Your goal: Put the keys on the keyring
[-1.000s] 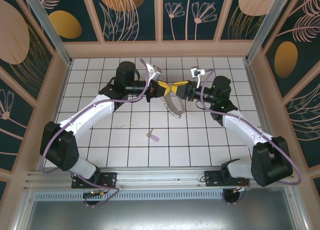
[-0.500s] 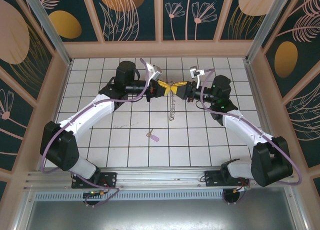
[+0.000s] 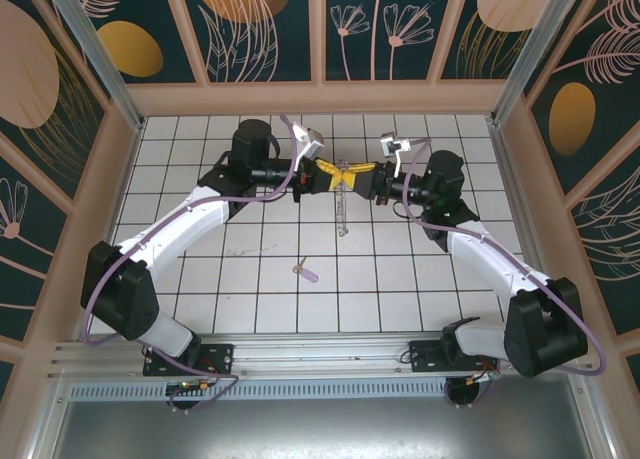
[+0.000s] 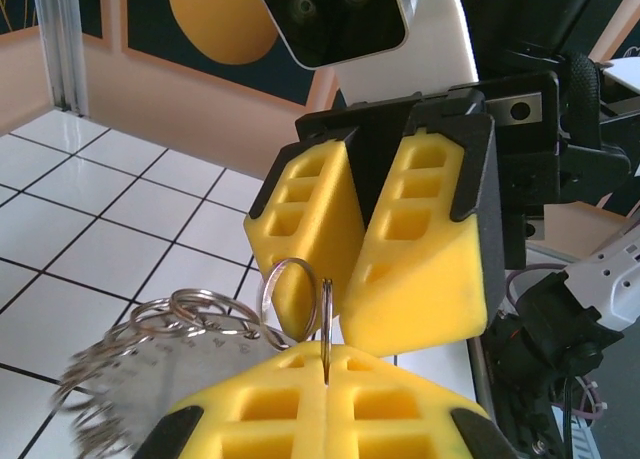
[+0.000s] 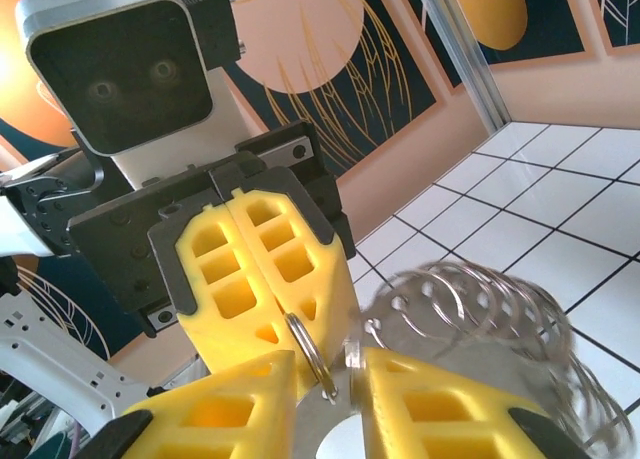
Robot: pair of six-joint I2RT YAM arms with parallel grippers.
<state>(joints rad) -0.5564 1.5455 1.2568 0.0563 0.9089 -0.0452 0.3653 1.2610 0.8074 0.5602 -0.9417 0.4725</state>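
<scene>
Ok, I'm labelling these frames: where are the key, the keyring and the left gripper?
key [image 3: 305,272]: top view, where shaft meets lilac head.
keyring [image 3: 343,211]: top view, its hanging chain of links.
left gripper [image 5: 290,322]: right wrist view, between its shut yellow fingertips.

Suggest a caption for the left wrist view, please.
Left gripper, jaws shut on the keyring, facing the right gripper.

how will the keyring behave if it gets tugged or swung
Probably floppy: the keyring hangs limp as a chain of loose rings. Likely light: thin wire rings. Apt to swing: its links look blurred in both wrist views.
</scene>
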